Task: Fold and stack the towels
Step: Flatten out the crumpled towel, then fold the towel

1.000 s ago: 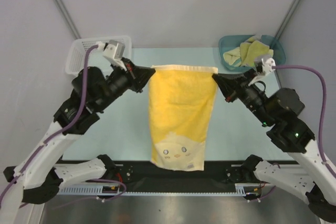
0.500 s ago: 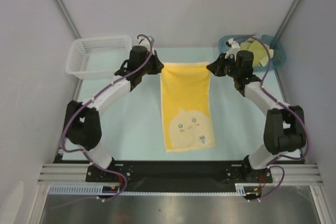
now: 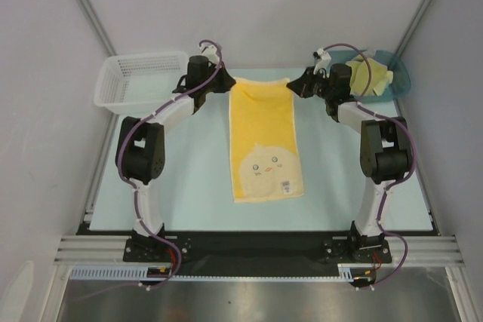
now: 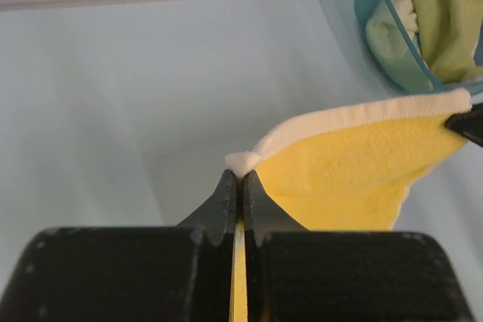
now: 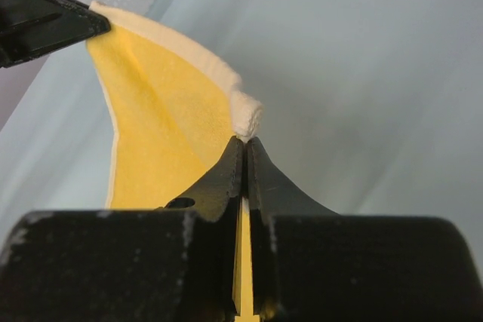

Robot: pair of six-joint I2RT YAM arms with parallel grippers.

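Observation:
A yellow towel [image 3: 264, 141] with a chick face print lies stretched lengthwise down the middle of the pale table, its far edge held up. My left gripper [image 3: 226, 83] is shut on the towel's far left corner [image 4: 243, 162]. Over at the far right corner [image 5: 247, 120], my right gripper [image 3: 293, 87] is shut on the cloth too. Both arms reach far out toward the back of the table. More towels [image 3: 367, 75], pale yellow-green, sit bunched in the teal bin [image 3: 400, 73] at the back right, also seen in the left wrist view as towels [image 4: 445, 20].
A white mesh basket [image 3: 139, 81] stands at the back left corner, just left of my left arm. Grey walls close in on the sides and back. The black rail with the arm bases [image 3: 256, 248] runs along the near edge.
Both arms have stretched toward the back of the table, carrying the towel's top edge with them. The towel went from hanging in the air to lying partly on the table, its far edge still held up.

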